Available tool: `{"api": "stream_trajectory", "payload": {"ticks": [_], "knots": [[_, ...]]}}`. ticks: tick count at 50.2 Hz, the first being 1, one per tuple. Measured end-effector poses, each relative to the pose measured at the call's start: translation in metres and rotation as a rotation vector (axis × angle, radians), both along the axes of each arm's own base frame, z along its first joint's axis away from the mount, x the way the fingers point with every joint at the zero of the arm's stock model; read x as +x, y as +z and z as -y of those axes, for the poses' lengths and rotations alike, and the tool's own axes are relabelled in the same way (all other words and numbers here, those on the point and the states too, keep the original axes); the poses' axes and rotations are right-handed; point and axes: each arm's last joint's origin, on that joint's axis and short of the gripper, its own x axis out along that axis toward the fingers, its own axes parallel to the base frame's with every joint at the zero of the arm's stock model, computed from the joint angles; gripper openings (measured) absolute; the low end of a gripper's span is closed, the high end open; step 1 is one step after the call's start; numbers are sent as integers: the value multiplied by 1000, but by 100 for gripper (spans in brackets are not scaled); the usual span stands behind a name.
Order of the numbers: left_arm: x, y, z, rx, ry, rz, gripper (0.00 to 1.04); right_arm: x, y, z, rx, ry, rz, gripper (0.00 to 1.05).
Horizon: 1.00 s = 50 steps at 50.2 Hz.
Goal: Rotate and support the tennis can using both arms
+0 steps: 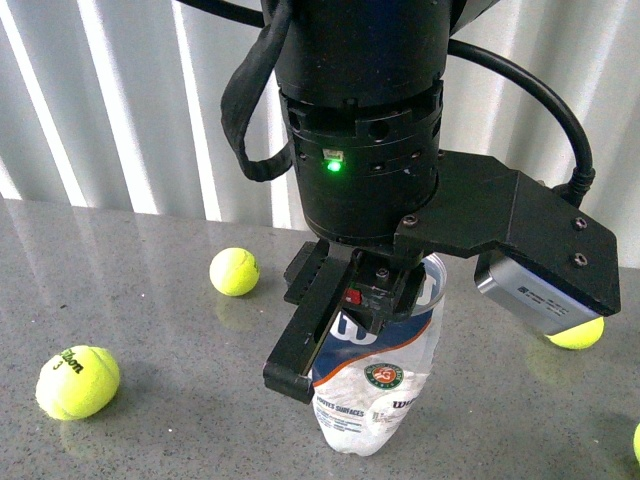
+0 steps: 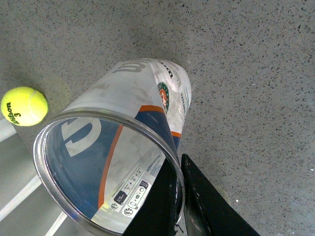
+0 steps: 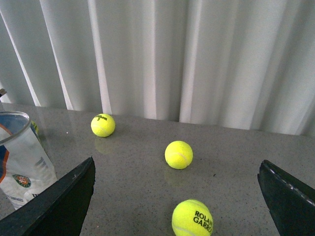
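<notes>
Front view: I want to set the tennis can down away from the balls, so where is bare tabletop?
Bare grey table lies between the Wilson 3 ball and the tennis can, in front of the far ball. Another patch sits just right of the can. The right edge is crowded: one ball under the grey box, another at the frame edge.

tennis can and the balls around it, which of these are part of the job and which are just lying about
Part of the job:
tennis can, upright on the table
left gripper, closed on the can
right gripper, open, holding nothing

Just lying about:
Wilson 3 ball
ball behind the can
Roland Garros ball
</notes>
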Motion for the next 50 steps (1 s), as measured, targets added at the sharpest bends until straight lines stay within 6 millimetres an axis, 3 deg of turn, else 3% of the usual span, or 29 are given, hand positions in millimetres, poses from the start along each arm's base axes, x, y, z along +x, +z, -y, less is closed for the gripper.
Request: {"api": "stream_trajectory", "payload": {"ticks": [5, 20, 28, 41, 50], "knots": [[5, 0, 1, -11, 8, 6, 8, 0, 0, 0, 0, 0, 0, 98], [11, -1, -2, -12, 23, 13, 74, 0, 0, 0, 0, 0, 0, 98], [12, 2, -4, -14, 28, 16, 99, 0, 0, 0, 0, 0, 0, 98], [11, 9, -6, -22, 34, 30, 98, 0, 0, 0, 0, 0, 0, 98], [3, 39, -13, -165, 34, 58, 98, 0, 0, 0, 0, 0, 0, 98]]}}
